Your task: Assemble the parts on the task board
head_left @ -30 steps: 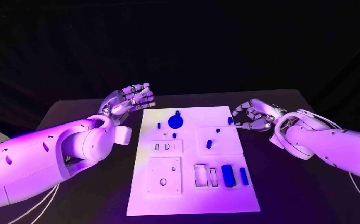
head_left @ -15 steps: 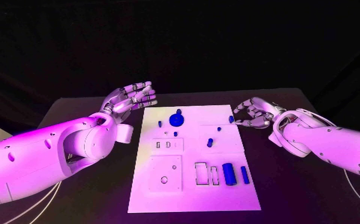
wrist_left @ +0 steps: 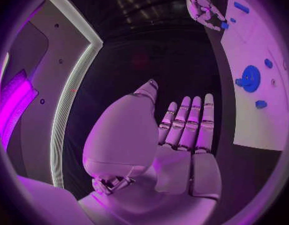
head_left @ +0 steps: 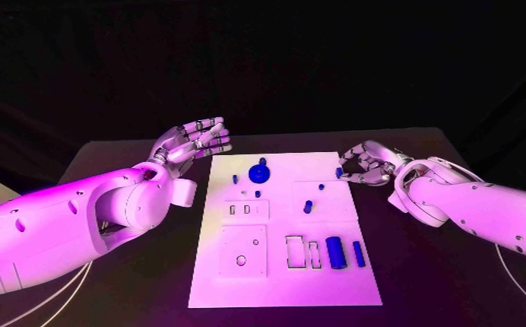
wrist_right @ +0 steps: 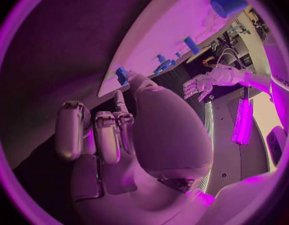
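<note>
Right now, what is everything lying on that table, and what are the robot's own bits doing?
Task board: one, white, middle of the black table.
Gear-shaped part: one, blue, far end of the board.
Oblong parts: two, blue, side by side on the board's near right.
Small parts: several, blue, scattered over the board's far half.
Table: one, black.
Left hand: fingers spread, holding nothing, by the board's far left corner.
Right hand: at the board's far right edge, reaching for a small blue piece.
</note>
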